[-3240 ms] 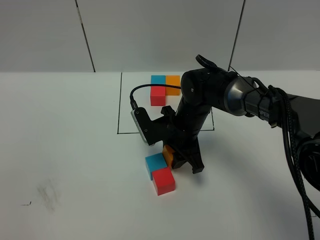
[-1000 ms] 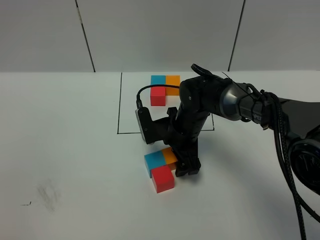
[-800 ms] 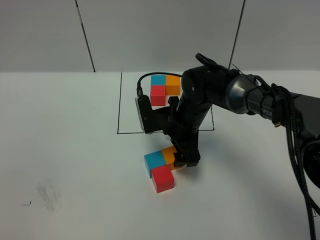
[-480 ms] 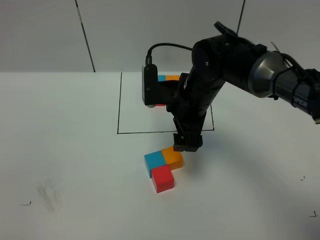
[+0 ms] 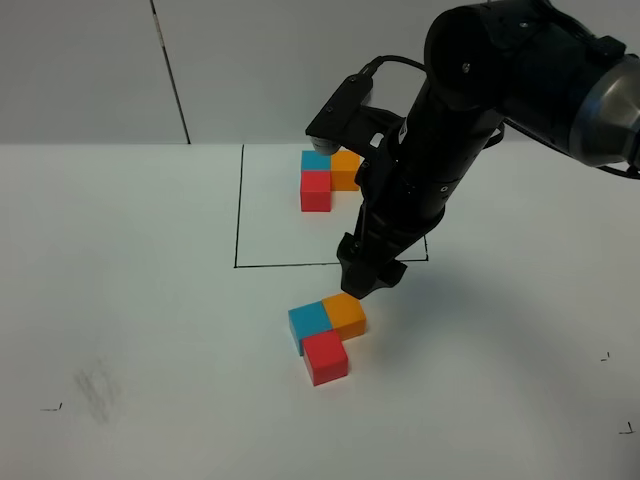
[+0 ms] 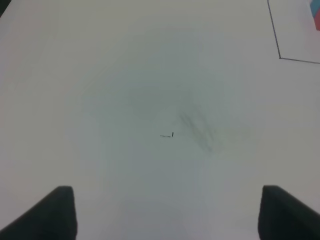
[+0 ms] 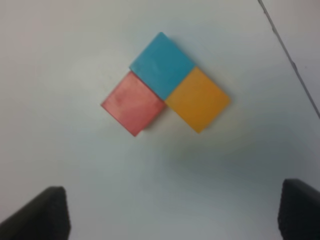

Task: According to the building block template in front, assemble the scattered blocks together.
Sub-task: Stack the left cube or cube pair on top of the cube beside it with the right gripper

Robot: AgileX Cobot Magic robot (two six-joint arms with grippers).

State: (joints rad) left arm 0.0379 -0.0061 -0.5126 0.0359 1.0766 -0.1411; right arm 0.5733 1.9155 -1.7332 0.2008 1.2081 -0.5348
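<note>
1. The bulky matte-black right robot arm has rounded joint housings.
2. A thin black cable loops at its wrist.
3. The right gripper has dark, blunt, squared fingertips.

Bright, even light overhead, no glare off the white counter. A soft, faint shadow spreads lower right of the raised arm in the high view. The cubes throw thin dark edges along their lower sides, colours crisp there. Both wrist views look hazy and soft, with a pink-green tint creeping toward the edges. Dark jaws blur at the bottom corners.
</note>
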